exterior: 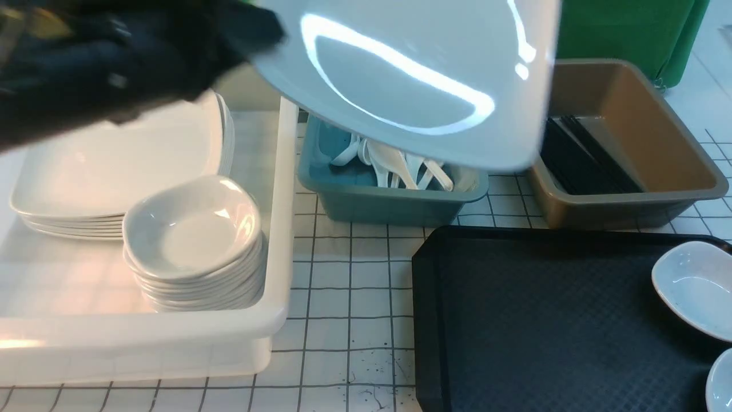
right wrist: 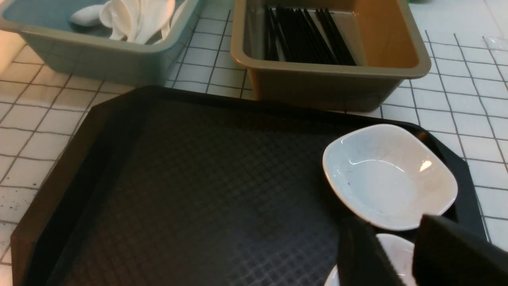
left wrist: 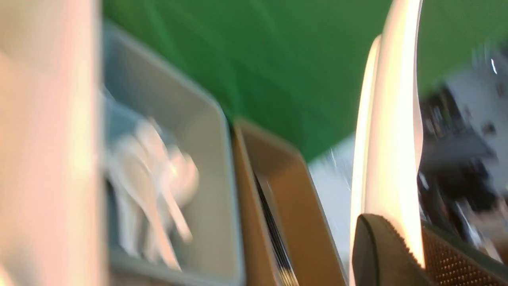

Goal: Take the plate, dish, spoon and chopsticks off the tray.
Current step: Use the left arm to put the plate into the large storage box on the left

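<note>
White glossy squarish plate (exterior: 412,74) hangs clamped in my left gripper (left wrist: 412,258), clear of the black textured tray (exterior: 543,320); next I'd lower it level onto the binned plate stack (exterior: 114,166), right gripper (right wrist: 401,258) open near a small white dish (right wrist: 389,174).

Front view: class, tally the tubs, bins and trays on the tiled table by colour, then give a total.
White bin: 1
Teal tub: 1
Brown tub: 1
Black tray: 1
Total: 4
</note>
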